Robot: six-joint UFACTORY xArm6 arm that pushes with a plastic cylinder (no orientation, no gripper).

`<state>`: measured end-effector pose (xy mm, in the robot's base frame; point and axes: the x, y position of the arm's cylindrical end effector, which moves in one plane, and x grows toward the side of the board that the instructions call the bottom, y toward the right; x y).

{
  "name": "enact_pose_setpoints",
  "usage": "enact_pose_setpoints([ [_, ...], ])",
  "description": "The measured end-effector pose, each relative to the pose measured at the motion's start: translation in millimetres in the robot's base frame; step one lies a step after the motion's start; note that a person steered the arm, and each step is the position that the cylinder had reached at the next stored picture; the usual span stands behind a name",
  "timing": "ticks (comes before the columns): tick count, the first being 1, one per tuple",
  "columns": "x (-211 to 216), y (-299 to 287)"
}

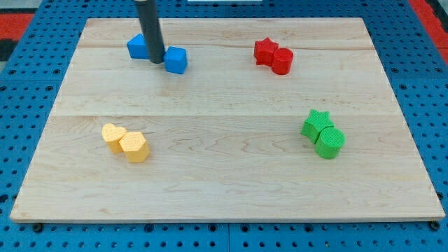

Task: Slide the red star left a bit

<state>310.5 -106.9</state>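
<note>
My tip (157, 61) is being held bare between two blue blocks (176, 60) near the top-left corner; the red cylinder (283, 61), touching the red star (265, 50), is well away from it.

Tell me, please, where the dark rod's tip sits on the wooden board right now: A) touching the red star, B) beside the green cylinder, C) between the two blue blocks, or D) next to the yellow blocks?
C: my tip rests between the two blue blocks at the view's top left, far from the red star.
</note>
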Motion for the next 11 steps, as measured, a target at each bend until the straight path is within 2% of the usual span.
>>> enact_pose_setpoints([
  [1,0,35],
  [2,-1,40],
  [3,-36,16],
  [4,-71,78],
  [5,-76,178],
  [6,-60,238],
  [7,-37,253],
  [8,-27,222],
  [10,-29,162],
  [11,-29,167],
])
